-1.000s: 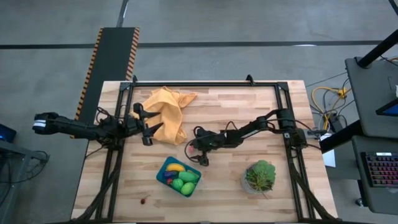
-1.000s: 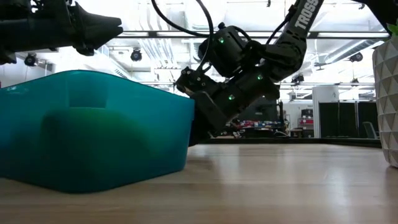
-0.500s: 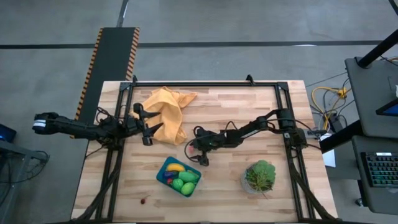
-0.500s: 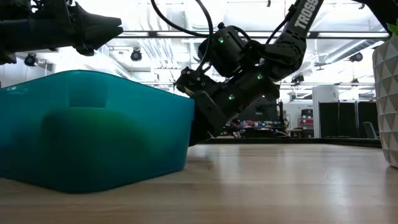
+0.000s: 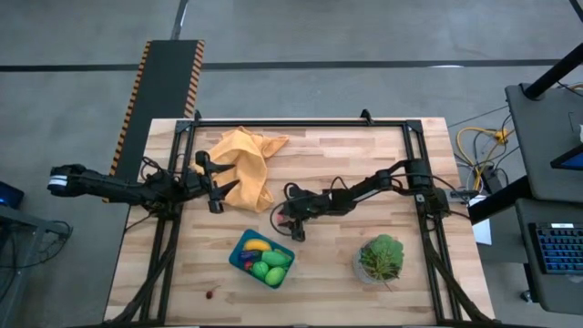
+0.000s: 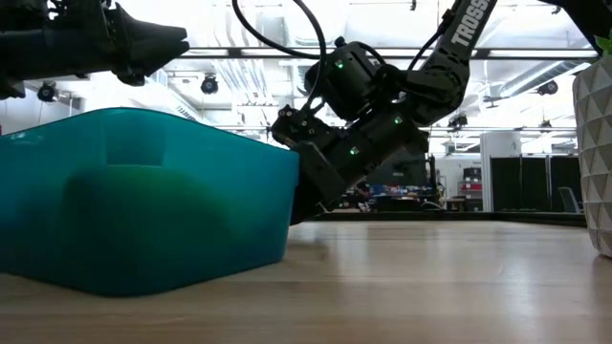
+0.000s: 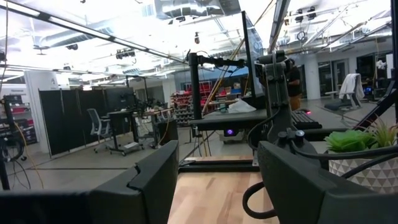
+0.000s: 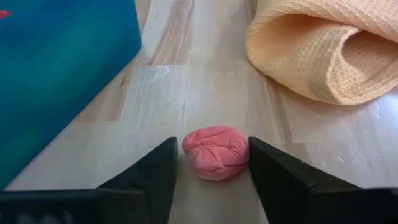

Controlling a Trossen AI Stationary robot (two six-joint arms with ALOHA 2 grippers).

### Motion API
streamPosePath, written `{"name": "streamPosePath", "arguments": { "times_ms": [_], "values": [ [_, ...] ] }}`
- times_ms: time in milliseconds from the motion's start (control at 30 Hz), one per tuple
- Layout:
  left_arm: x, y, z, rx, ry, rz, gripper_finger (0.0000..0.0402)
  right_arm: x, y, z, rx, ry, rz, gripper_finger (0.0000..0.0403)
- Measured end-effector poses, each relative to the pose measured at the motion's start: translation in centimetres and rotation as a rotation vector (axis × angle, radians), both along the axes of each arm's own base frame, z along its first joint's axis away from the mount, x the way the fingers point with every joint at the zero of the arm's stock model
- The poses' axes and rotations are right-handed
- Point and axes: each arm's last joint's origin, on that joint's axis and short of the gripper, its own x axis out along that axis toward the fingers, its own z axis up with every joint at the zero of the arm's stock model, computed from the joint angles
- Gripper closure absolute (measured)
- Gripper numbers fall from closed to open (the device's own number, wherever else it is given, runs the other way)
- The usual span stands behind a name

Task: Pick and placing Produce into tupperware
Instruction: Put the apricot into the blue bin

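Since the whole move hangs on where that little pink produce piece (image 8: 215, 152) sits relative to the right gripper (image 8: 212, 163), here's the key bit: in the right wrist view it's square between the two dark fingers (image 8: 158, 171), resting on the wooden table (image 8: 205, 93), with each finger just beside it or maybe already brushing it. The jaws are partway closed around it, but I honestly can't tell if they're gripping yet, so I'd call it bracketed rather than held. The lump is roundish and wrinkled with no real long axis, so approach angle shouldn't matter much.

From overhead the right gripper (image 5: 282, 217) is down low near the middle of the table, just beyond the far corner of the teal tupperware (image 5: 244, 240), which already holds a yellow banana (image 5: 256, 245) and some green pieces (image 5: 273, 267). The orange cloth (image 5: 246, 164) lies close by on the other side. So once it's pinched, it's a short hop to the container.

The left gripper (image 5: 217, 191) hangs off by the cloth's edge, fingers spread wide with nothing in them, farther from the pink piece. A tiny red piece (image 5: 211, 292) still sits alone near the table's front edge.
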Motion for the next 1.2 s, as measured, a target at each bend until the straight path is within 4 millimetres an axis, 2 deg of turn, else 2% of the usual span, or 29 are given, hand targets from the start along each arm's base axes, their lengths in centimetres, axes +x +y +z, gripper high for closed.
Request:
{"name": "streamPosePath", "arguments": {
  "times_ms": [433,667,900,1000,1200],
  "values": [
    [0.0,0.0,-0.1,0.000,0.002,0.000,0.0196,0.2,0.2,0.6,0.016,-0.015,0.011,0.0290],
    [0.0,0.0,-0.1,0.000,0.006,0.000,0.0196,1.6,0.2,2.5,0.003,-0.040,0.014,0.0296],
    [0.1,0.0,0.0,0.000,0.005,0.000,0.0196,3.1,0.6,5.9,-0.018,-0.087,0.034,0.0297],
    [0.0,0.0,0.0,0.000,0.003,0.000,0.0196,3.9,1.4,7.3,-0.019,-0.131,0.051,0.0298],
    [0.1,0.0,0.0,0.000,0.004,0.000,0.0196,4.7,4.7,9.6,-0.030,-0.212,0.136,0.0298]
  ]
}}
